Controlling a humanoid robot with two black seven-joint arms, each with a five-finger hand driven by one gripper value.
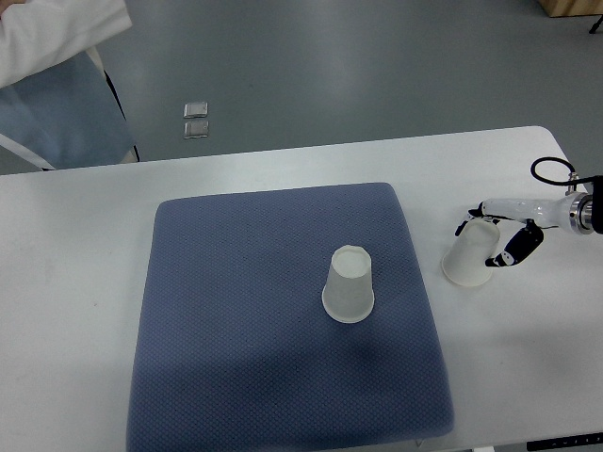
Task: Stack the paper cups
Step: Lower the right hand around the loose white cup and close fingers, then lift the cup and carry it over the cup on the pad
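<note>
Person point(52, 38): at the top left corner, beyond the table's far edge; a white sleeve and blue clothing only, face out of frame.
Floor point(377, 66): grey, with two small shiny squares point(197, 120) lying close together, one just behind the other.
Table point(66, 282): white, spanning the width of the view, rounded far right corner.
Mat point(236, 311): blue-grey, textured, roughly square, flat on the middle of the table.
Cup on mat point(349, 285): white paper cup, upside down, base up, standing right of the mat's centre, well apart from the hand.
Second cup point(471, 254): white paper cup on the bare table just right of the mat, tilted, wide mouth down and toward the left, narrow base up toward the hand.
Right hand point(504, 235): reaching in from the right edge, white with dark finger segments; fingers point(521, 247) curled about the upper part of the second cup, fingers over its far edge, thumb against its right flank. Closed on the cup, as far as visible.
Cable loop point(551, 169): black, above the right wrist.
</note>
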